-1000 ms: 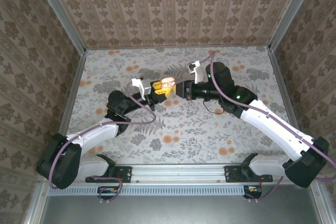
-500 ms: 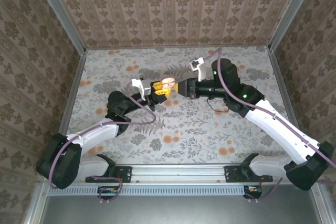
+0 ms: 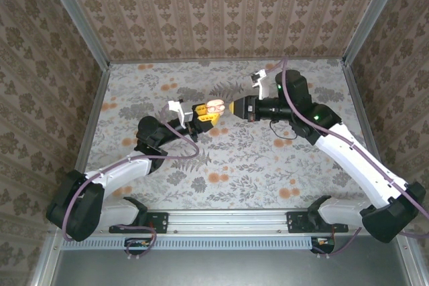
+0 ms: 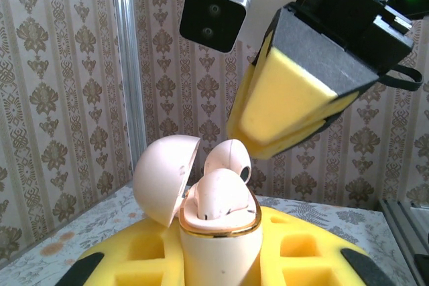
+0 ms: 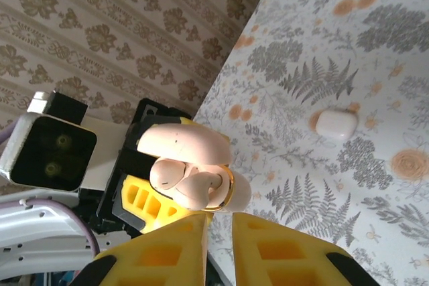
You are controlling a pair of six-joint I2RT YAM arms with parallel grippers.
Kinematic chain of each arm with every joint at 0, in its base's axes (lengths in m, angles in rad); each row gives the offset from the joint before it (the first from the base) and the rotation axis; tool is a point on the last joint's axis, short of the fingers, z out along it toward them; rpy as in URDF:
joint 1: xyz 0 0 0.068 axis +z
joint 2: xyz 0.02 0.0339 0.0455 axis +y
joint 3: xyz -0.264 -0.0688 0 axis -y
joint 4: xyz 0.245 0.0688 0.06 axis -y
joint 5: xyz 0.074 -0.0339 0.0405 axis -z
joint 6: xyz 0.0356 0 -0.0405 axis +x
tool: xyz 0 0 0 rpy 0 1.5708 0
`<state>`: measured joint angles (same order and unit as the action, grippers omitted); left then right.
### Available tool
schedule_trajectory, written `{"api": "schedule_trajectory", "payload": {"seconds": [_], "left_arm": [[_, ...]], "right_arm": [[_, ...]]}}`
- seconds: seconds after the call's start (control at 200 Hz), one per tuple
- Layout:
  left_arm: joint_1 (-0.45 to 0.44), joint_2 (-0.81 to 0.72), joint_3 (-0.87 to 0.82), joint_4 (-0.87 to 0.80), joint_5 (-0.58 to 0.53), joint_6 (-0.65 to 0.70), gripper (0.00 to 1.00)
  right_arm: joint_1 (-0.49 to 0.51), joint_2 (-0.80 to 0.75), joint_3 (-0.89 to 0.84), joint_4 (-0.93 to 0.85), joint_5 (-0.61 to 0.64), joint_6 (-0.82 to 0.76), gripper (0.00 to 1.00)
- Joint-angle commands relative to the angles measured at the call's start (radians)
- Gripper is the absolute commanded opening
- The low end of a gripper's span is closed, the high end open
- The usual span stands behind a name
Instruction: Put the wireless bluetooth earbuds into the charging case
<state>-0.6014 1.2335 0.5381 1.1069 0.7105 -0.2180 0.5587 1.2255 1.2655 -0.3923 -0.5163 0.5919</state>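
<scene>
- L gripper [image 3: 208, 113], w/ yellow foam pads, is sitting near centre of the top view. It is clamping a pale pink egg-shaped plastic charging case w/ gold rim [image 4: 218, 246] upright btwn those pads, above the table.
- The case's hinged lid [image 4: 164, 175] is standing open, tipping toward the left of the frame in the L wrist view.
- 2 pale pink rounded plastic earbuds [image 4: 221, 195] are sitting in the case's mouth, 1 in front and 1 behind, both poking above the rim.
- R gripper [image 3: 236, 107] is pointing at the case from the right in the top view, tips just beside it.
- In the L wrist view it is hanging upper right, tips angling down just above the rear earbud; can't tell if touching.
- R pads are showing only a narrow slit, w/ nothing in it.
- A small white glossy rounded box [image 5: 336, 124] is lying flat on the floral-print table [image 5: 375, 65], right of centre in the R wrist view, well apart from the case.
</scene>
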Motion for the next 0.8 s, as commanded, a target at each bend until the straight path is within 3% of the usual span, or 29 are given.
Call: {"api": "schedule_trajectory", "payload": {"seconds": [0.0,0.795], "left_arm": [[-0.003,0.006,0.011,0.038,0.020,-0.026,0.00],[-0.010,0.017,0.008,0.048,0.026,-0.030,0.00]], "right_arm": [[0.024,0.013,0.024,0.035,-0.043,0.016,0.17],[0.055,0.054,0.050,0.026,-0.028,0.007,0.17]]}}
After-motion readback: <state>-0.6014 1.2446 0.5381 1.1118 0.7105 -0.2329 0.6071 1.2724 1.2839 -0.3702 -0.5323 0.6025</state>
